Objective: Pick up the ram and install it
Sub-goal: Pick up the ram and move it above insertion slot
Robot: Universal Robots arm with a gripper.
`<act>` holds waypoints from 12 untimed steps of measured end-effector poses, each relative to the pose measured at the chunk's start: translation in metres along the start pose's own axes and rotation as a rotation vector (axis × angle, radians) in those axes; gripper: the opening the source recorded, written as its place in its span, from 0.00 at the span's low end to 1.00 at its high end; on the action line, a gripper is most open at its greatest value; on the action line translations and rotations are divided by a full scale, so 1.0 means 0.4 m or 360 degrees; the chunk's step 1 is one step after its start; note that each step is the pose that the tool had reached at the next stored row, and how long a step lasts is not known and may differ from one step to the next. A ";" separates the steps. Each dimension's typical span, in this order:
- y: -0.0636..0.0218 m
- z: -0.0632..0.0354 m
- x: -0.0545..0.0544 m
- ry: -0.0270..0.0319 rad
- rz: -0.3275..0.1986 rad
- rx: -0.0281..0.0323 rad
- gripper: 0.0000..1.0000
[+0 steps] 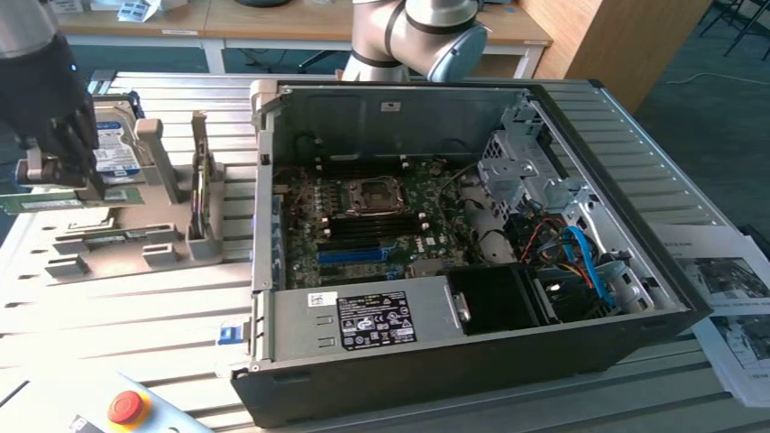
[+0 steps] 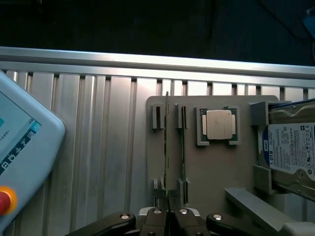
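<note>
At the exterior view's left, the gripper (image 1: 63,185) hangs over the grey fixture (image 1: 121,248) on the slatted metal table (image 1: 132,311). Its fingers are pressed together on the ram (image 1: 121,196) – a thin green stick lying level and lengthwise between them. From the wrist view the ram (image 2: 167,147) is seen edge-on as a narrow line running away from the gripper (image 2: 167,212), lined up with a slot pair in the fixture (image 2: 211,172). The stick is clear of that slot.

Just beside the ram's slot on the same fixture lies the square silver CPU chip (image 2: 218,124) in its own recess. Past that is the hard drive (image 2: 290,152) with a blue-white label, also visible behind the gripper in the exterior view (image 1: 117,149).

The open computer case (image 1: 626,298) sits well apart from the ram, toward the exterior view's right, lying on its side. Inside it are the motherboard (image 1: 421,194) with its CPU socket (image 1: 367,196), memory slots (image 1: 359,236) below the socket, and the power supply (image 1: 373,320) along the near edge.

A teach pendant with a red stop button (image 1: 126,408) rests at the table's near corner – seen in the wrist view too (image 2: 22,142). Printed papers (image 1: 737,302) lie at the exterior view's right of the case.
</note>
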State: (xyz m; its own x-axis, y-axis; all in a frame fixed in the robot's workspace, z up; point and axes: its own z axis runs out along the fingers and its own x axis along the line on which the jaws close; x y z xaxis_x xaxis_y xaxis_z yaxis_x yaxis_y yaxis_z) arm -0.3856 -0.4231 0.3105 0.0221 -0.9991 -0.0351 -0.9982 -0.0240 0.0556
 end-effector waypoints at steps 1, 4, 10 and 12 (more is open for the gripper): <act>0.001 -0.010 0.000 0.00000 0.0000 0.00000 0.12; 0.002 -0.038 -0.001 0.00000 0.0000 -0.00001 0.12; 0.005 -0.091 -0.003 0.00000 0.0000 -0.00001 0.12; 0.006 -0.107 -0.004 0.00000 0.0000 0.00000 0.12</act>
State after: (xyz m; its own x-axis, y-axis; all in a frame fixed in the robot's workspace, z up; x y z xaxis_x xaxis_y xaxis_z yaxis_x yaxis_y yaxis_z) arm -0.3856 -0.4231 0.3533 0.0221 -0.9991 -0.0351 -0.9982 -0.0240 0.0555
